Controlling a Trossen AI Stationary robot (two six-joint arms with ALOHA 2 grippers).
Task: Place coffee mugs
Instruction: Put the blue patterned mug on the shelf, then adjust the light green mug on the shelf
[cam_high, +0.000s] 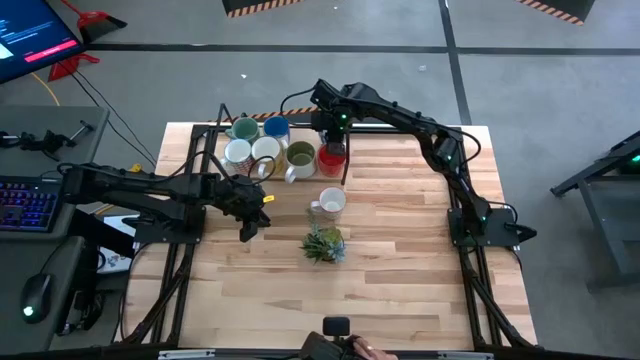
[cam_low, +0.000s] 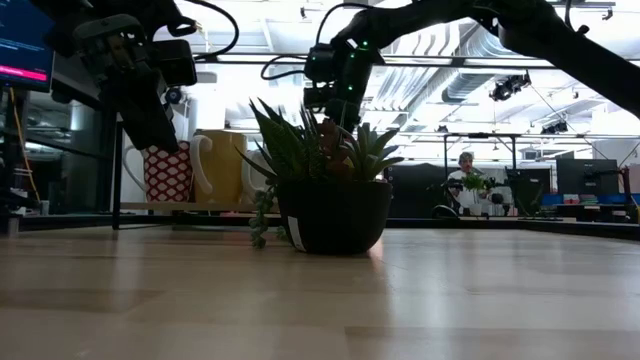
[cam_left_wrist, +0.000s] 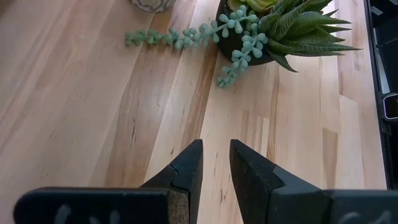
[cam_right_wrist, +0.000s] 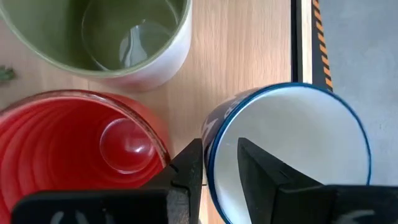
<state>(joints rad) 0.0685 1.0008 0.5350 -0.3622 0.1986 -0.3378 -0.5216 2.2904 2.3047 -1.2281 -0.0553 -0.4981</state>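
Right wrist view: blue mug (cam_right_wrist: 292, 155) with white print on its side

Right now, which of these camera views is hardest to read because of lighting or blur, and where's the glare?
Low view: backlit by bright ceiling lights, so the plant and arms read as dark silhouettes, and the near tabletop is soft. Right wrist view: a glare spot shines on the bottom inside the red mug. Left wrist view: evenly lit, with the left end effector blurred up close. High view: even light, faint shadows.
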